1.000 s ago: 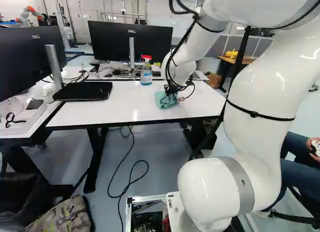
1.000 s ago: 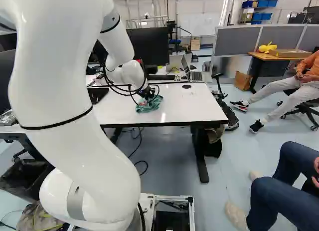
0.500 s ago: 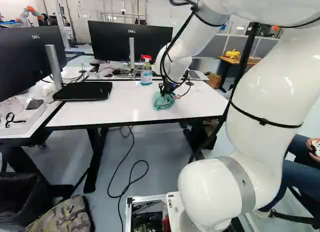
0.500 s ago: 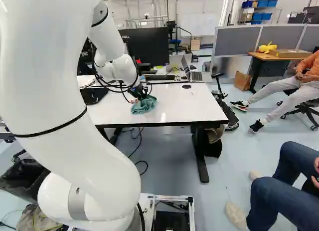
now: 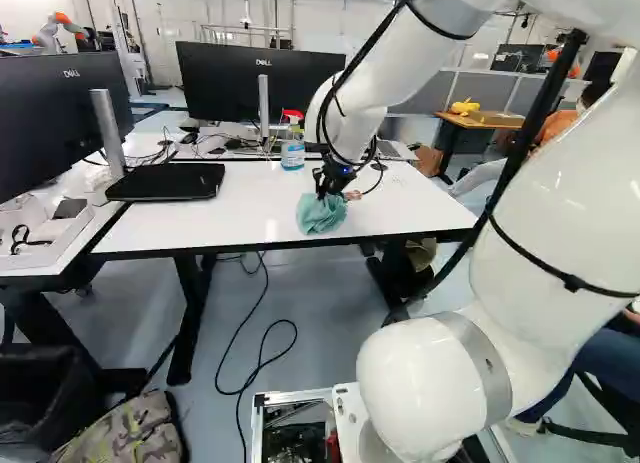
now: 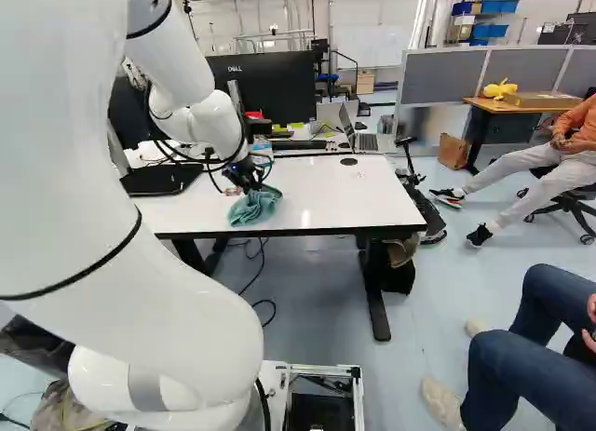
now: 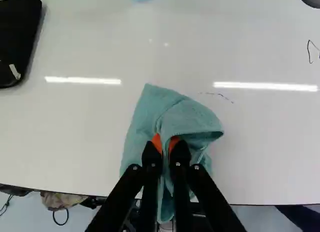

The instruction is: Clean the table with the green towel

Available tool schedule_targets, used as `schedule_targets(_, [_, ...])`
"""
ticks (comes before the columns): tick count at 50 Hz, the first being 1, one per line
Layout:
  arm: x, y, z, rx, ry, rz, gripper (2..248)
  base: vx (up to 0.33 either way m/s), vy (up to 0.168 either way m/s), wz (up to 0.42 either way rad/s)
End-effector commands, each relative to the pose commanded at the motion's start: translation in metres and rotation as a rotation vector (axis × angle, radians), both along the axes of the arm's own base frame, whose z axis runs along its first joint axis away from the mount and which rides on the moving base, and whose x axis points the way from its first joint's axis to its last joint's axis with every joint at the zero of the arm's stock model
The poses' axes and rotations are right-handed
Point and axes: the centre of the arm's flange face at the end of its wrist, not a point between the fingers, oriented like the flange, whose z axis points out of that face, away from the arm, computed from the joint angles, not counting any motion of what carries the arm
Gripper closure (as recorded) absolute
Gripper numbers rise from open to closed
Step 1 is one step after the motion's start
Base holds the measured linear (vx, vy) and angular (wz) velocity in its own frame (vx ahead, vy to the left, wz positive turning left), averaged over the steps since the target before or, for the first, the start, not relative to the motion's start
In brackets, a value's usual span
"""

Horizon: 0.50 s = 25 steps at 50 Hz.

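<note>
Two fingers of your gripper (image 5: 324, 191) clamp the green towel (image 5: 321, 214) | over the white table (image 5: 230, 211), centre of your left base view | spray bottle (image 5: 293, 154) upright beyond it

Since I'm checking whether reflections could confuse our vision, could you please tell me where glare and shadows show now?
Wrist view: two bright streaks on the white tabletop, one on each side of the green towel, and dark shading inside its fold; left base view: a fainter bright patch near the tabletop's front edge; right base view: likewise a soft sheen near that edge.
</note>
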Motion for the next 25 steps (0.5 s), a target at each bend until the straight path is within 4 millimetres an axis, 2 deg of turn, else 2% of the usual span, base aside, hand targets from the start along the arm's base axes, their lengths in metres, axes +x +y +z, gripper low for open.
schedule_targets(17, [-0.014,0.001,0.018,0.015,0.007,-0.004,216,0.0,0.0,0.0])
schedule_targets(25, [-0.014,0.001,0.018,0.015,0.007,-0.004,216,0.0,0.0,0.0])
